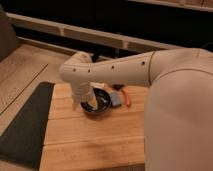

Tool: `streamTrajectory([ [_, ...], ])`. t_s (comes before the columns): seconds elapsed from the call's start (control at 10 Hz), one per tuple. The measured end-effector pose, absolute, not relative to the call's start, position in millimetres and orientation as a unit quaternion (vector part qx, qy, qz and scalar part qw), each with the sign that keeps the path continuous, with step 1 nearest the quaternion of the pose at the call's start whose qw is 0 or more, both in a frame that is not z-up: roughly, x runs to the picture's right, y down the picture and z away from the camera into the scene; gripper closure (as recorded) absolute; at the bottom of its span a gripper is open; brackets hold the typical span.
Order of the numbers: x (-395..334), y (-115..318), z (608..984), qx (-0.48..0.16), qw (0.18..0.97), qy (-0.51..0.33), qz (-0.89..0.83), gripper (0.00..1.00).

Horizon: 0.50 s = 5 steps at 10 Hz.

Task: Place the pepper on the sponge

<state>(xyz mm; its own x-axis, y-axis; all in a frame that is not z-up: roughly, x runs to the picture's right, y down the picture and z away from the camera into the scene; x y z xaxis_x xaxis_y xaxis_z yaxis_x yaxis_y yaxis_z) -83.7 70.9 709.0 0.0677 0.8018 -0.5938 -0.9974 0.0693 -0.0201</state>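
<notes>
The pepper (127,98), a small orange-red sliver, lies on the wooden table (90,140) just right of the blue sponge (116,99) and seems to touch its edge. The sponge sits against the right rim of a black bowl (100,105). My white arm bends at an elbow (76,70) and drops toward the left side of the bowl. The gripper (85,104) hovers well above the bowl's left rim, mostly hidden by the wrist. It is well left of the pepper and sponge.
A dark mat (25,125) lies along the table's left edge. A small dark item (118,88) lies behind the sponge. My bulky upper arm (175,110) blocks the right of the view. A pale rail (90,35) runs along the back.
</notes>
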Motion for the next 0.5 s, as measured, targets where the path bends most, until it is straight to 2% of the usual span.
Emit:
streamTrajectory([
  [0.3, -9, -14, 699, -0.122, 0.716, 0.156, 0.67, 0.35],
  [0.5, 14, -36, 691, -0.095, 0.72, 0.13, 0.675, 0.35],
])
